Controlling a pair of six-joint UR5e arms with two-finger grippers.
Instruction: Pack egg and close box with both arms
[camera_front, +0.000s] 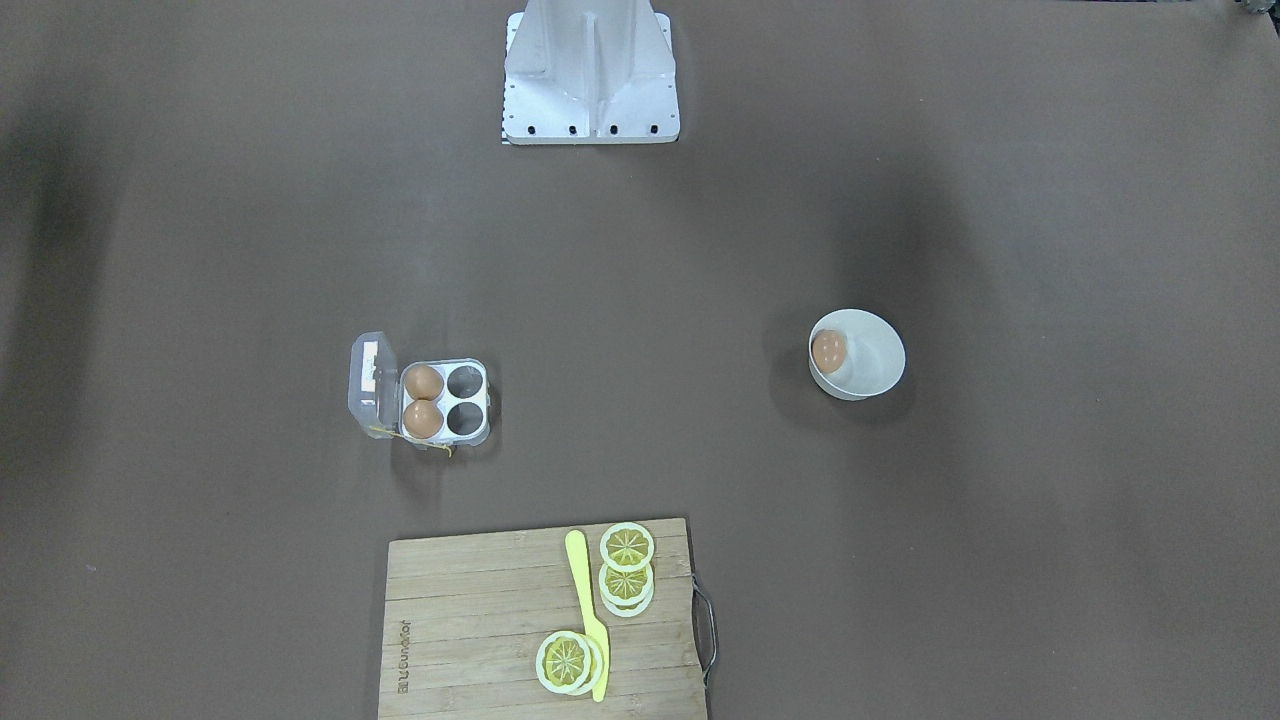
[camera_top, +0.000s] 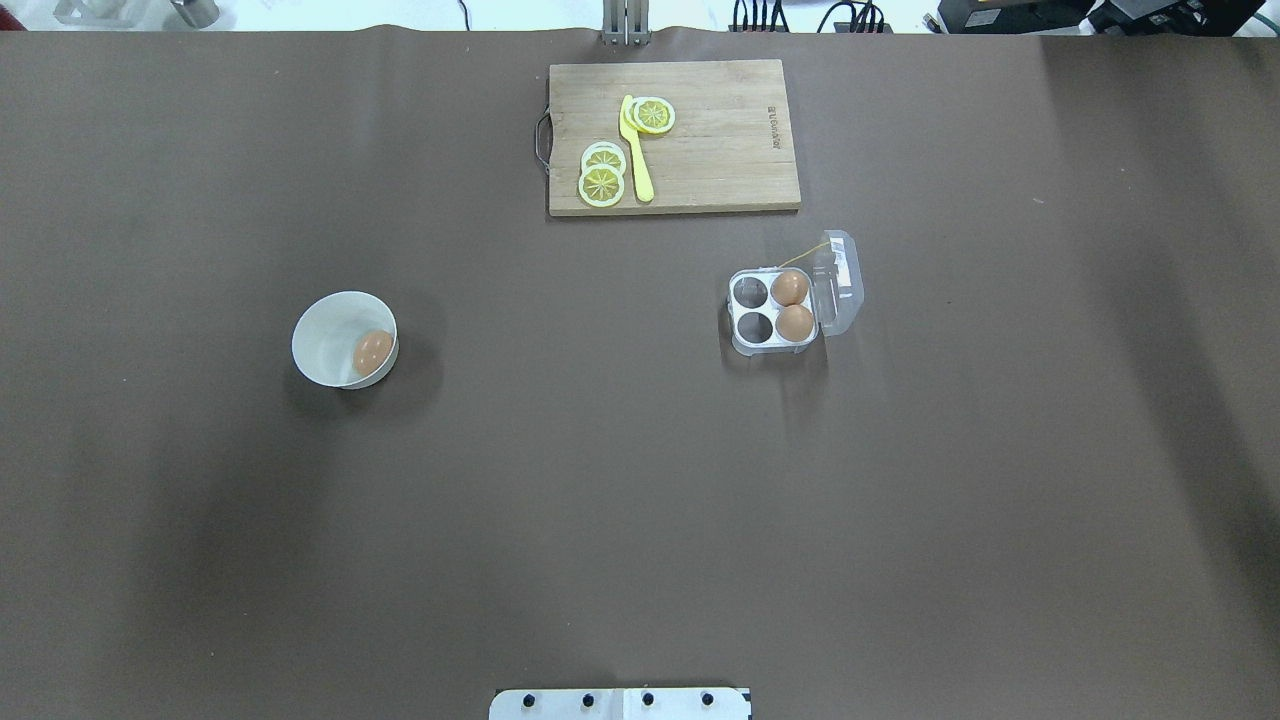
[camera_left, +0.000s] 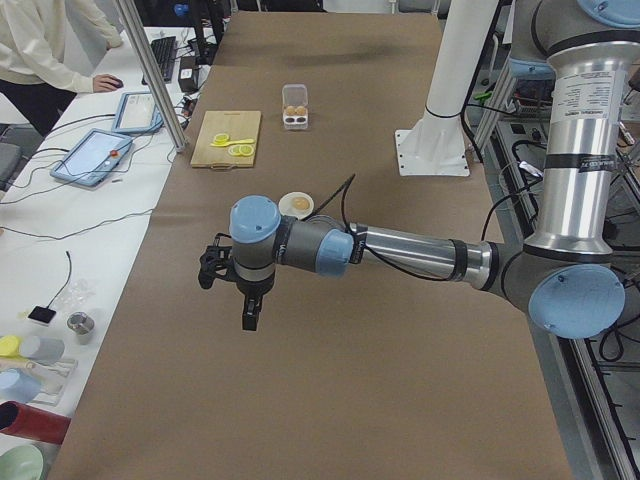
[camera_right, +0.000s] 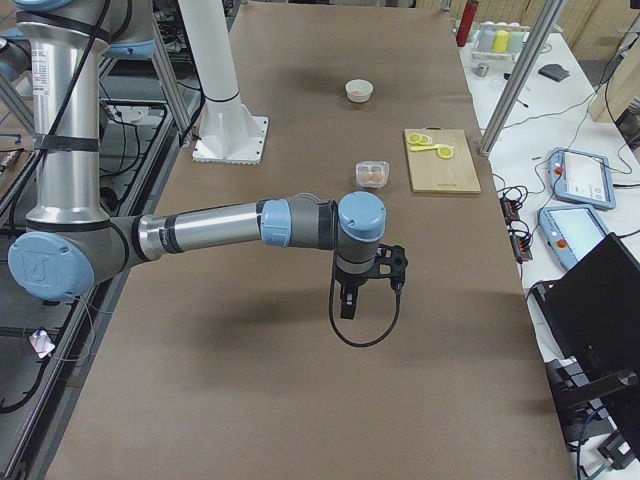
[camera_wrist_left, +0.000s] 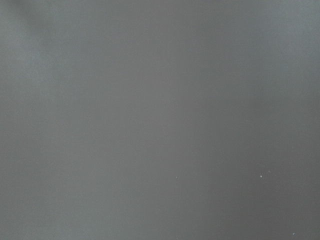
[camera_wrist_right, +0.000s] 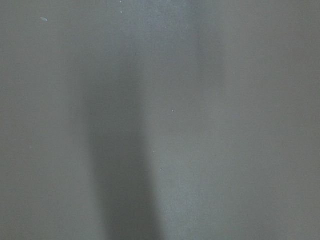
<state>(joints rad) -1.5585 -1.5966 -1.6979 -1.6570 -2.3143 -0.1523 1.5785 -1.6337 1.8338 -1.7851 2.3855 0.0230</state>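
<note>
The egg (camera_front: 829, 350) is light brown and lies in a round white bowl (camera_front: 882, 352); it also shows in the overhead view (camera_top: 372, 351). The box (camera_front: 468, 437) stands open, its clear lid (camera_front: 368, 380) folded back. Two brown eggs (camera_front: 423, 400) fill the cells by the hinge; the other two cells are empty. The box also shows overhead (camera_top: 741, 345). My left gripper (camera_left: 249, 316) shows only in the exterior left view, high above the table's near end. My right gripper (camera_right: 345, 303) shows only in the exterior right view. I cannot tell whether either is open or shut. Both wrist views show bare brown table.
A wooden cutting board (camera_front: 470, 620) with lemon slices (camera_front: 627, 548) and a yellow knife (camera_front: 588, 610) lies beyond the box. The white base block (camera_front: 590, 75) stands at the robot's side. A person (camera_left: 40, 50) sits at a side desk.
</note>
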